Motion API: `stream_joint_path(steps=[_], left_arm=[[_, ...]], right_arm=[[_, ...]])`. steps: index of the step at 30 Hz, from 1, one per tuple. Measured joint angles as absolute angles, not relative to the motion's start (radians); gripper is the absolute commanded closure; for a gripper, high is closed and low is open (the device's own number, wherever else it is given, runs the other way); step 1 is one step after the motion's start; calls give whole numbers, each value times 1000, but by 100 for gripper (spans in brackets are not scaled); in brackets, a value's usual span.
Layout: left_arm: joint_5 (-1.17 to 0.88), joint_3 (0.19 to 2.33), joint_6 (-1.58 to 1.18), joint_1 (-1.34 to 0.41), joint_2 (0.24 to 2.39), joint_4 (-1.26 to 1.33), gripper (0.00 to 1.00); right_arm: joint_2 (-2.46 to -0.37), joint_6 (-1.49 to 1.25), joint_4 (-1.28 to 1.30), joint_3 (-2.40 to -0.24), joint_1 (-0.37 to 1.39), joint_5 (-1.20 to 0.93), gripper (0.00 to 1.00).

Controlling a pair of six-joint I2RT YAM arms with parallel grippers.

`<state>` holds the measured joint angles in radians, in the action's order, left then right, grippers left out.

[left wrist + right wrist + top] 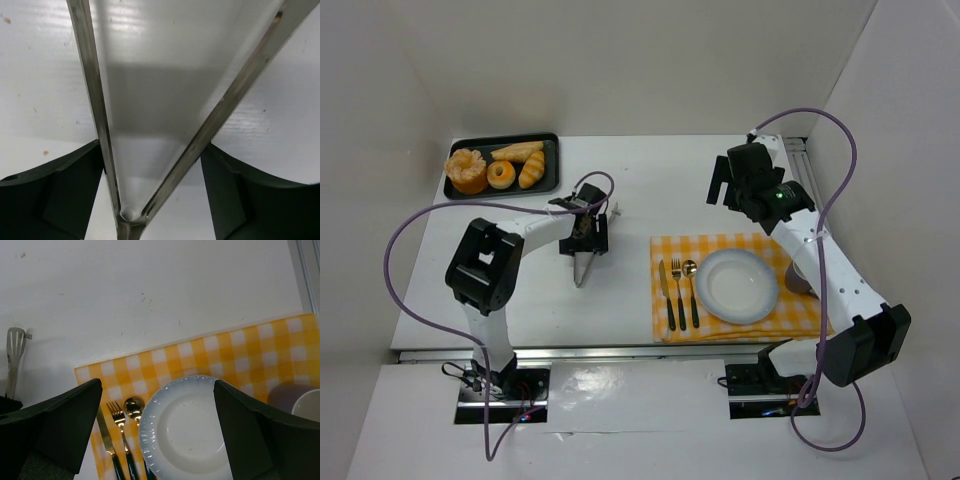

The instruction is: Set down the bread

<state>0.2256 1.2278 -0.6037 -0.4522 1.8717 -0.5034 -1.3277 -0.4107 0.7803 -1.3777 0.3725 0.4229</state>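
Observation:
Several pieces of bread (503, 167) lie on a black tray (551, 143) at the far left. Metal tongs (583, 268) lie left of the middle, hinge end towards me. My left gripper (585, 240) stands over them. In the left wrist view the tongs (97, 100) spread in a V, and the left gripper (152, 146) has a dark finger against each arm. A white plate (737, 285) sits on a yellow checked mat (670, 248). My right gripper (722, 183) hovers open over the table beyond the mat. In its own view the right gripper (158, 385) is empty above the plate (185, 435).
A knife (668, 295), fork (678, 290) and spoon (691, 290) lie on the mat left of the plate. A grey cup (798, 278) stands to the plate's right. White walls enclose the table on three sides.

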Motion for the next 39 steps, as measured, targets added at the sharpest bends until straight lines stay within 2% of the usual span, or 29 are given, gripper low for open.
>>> stream_joint_path(steps=[2, 3, 5, 6, 7, 10, 18, 24, 30, 36, 39], left_arm=[[229, 1248, -600, -446, 1888, -496, 23], [231, 1258, -598, -445, 1896, -497, 34], [231, 1277, -591, -444, 1907, -496, 50], [233, 1290, -583, -443, 1914, -501, 65], [235, 1300, -586, -443, 1917, -504, 71], [239, 1334, -575, -443, 1911, -528, 78], [240, 1480, -525, -388, 1768, -659, 78], [237, 1583, -514, -212, 1670, -772, 77], [248, 1611, -496, -33, 1671, -898, 55], [268, 1791, -464, 41, 1723, -970, 43], [269, 1871, -445, 72, 1759, -984, 43]], right_arm=[[-1324, -411, 780, -1378, 373, 423, 0], [-1323, -411, 780, -1378, 373, 423, 0], [-1320, -411, 780, -1378, 373, 423, 0], [-1318, -411, 780, -1378, 373, 423, 0], [-1317, -411, 780, -1378, 373, 423, 0], [-1315, -411, 780, -1378, 373, 422, 0], [-1315, -411, 780, -1378, 373, 424, 0], [-1315, -410, 782, -1409, 373, 426, 0], [-1339, -410, 779, -1474, 373, 426, 0], [-1424, -399, 779, -1569, 373, 422, 0], [-1454, -397, 780, -1594, 373, 416, 0]])
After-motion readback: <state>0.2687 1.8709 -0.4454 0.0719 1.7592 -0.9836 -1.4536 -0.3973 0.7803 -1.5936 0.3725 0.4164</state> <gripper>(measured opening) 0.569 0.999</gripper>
